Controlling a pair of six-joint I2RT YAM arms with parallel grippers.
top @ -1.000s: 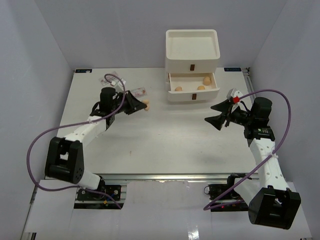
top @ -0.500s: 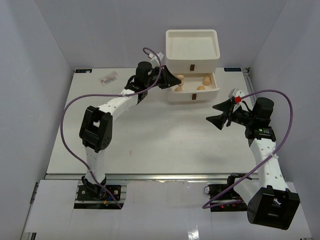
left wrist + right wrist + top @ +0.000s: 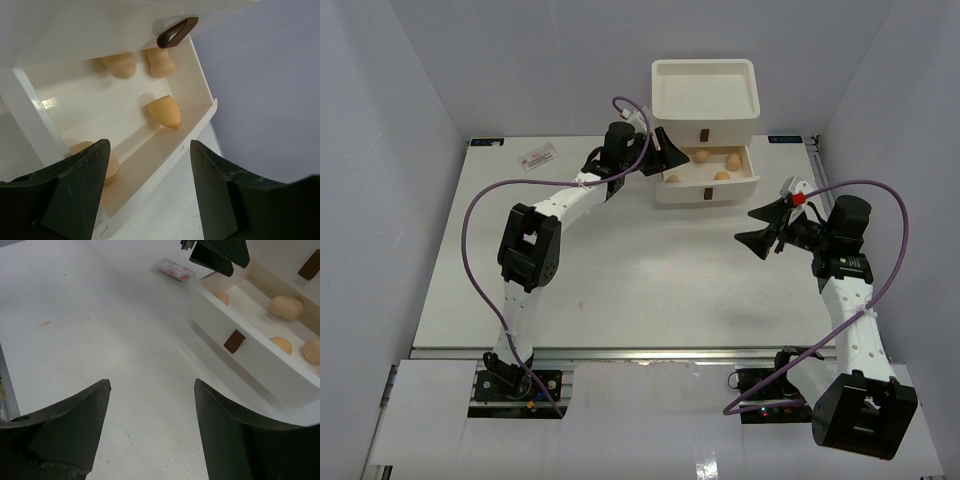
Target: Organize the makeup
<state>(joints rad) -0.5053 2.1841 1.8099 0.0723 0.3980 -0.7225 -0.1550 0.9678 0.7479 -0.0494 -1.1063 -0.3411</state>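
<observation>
While the left gripper [image 3: 148,171] hovers wide open and empty over the open drawer [image 3: 706,191], four peach sponges [image 3: 165,111] lie inside (a pink packet [image 3: 537,156] lies far left); the right gripper [image 3: 152,407] gapes empty.

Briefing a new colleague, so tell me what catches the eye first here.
A white drawer box stands at the far edge of the table, one drawer pulled out with four peach sponges inside. The left tool hangs open over that drawer; the right tool hovers open on the right.
</observation>
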